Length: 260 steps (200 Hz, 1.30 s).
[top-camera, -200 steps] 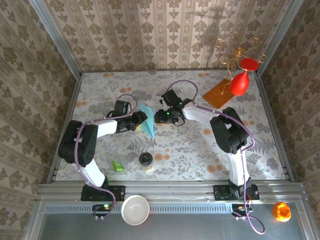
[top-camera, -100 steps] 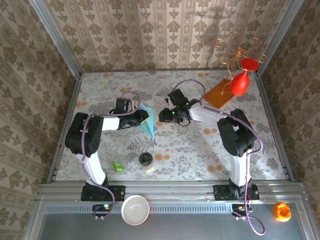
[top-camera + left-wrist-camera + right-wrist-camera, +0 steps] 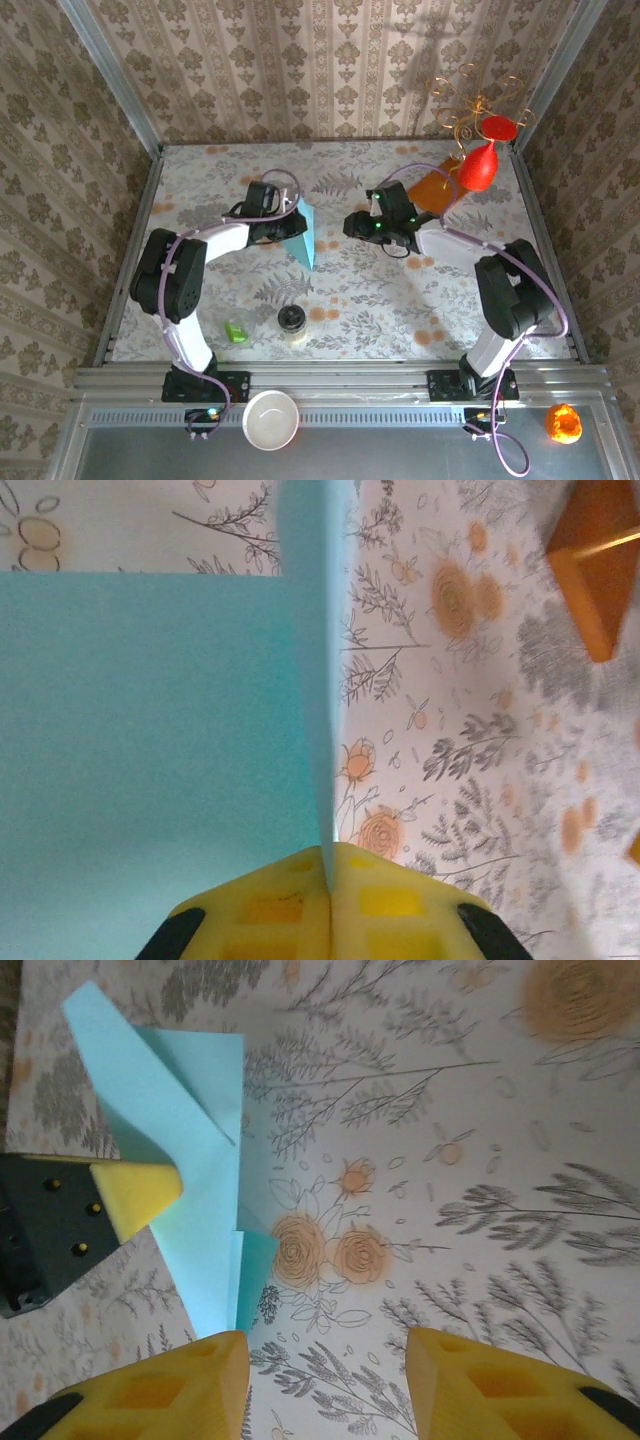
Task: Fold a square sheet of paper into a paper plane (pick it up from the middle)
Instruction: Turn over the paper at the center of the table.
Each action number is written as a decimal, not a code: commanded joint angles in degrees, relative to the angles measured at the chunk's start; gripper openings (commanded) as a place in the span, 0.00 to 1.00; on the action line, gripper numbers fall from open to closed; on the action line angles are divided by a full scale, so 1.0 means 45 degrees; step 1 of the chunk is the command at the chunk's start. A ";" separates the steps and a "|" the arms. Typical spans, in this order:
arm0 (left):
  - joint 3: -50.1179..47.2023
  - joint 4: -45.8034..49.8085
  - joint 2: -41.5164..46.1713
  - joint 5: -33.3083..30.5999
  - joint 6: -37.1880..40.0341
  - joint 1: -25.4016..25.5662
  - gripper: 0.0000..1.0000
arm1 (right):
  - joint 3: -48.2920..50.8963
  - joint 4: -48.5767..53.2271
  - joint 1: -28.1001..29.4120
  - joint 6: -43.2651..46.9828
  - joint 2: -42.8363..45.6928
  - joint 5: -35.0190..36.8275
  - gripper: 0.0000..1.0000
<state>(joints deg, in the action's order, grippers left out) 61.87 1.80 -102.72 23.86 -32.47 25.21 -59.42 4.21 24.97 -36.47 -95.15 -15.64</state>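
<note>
While pinching the paper plane (image 3: 305,235) mid-table in the left gripper (image 3: 287,226), holds its long axis near-to-far, nose nearward, farther back than before, with right gripper (image 3: 352,222) half open, withdrawn rightward

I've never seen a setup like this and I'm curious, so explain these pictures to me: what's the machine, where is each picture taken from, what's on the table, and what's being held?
These are two robot arms bolted side by side at the near edge of a flowery table. The wide picture comes from a fixed camera above and behind them. The other two come from a camera on each wrist, so the yellow pads at the bottom belong to that arm. The left tool is pinched shut on a partly folded light blue paper. The right tool is open, near the paper but apart from it. Also on the table lie an orange-brown sheet, a small jar and a small green thing.
</note>
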 commanded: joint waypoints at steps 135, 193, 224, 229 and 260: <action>0.6625 0.9957 -0.4349 -1.5477 0.5001 0.4902 0.08 | 0.3661 0.0539 -0.3011 -0.1641 0.4057 0.3051 0.48; 0.7169 0.9897 -0.5883 -1.4897 0.4331 0.5436 0.11 | 0.4015 0.0672 -0.3364 -0.1896 0.4114 0.3094 0.48; 0.7331 0.9799 -0.6195 -1.3965 0.3927 0.5543 0.20 | 0.3966 0.0689 -0.3381 -0.1932 0.3927 0.2967 0.48; 0.7371 0.9795 -0.6211 -1.3824 0.3905 0.5557 0.21 | 0.3956 0.0689 -0.3396 -0.1952 0.3886 0.2939 0.48; 0.7594 0.9795 -0.6241 -1.2936 0.3742 0.5543 0.27 | 0.3907 0.0634 -0.3404 -0.2010 0.3690 0.2793 0.48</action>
<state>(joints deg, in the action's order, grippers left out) 94.19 45.67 -129.19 -40.97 -13.43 49.65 -42.11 6.20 9.98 -44.23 -77.62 -3.38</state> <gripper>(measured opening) 0.256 0.483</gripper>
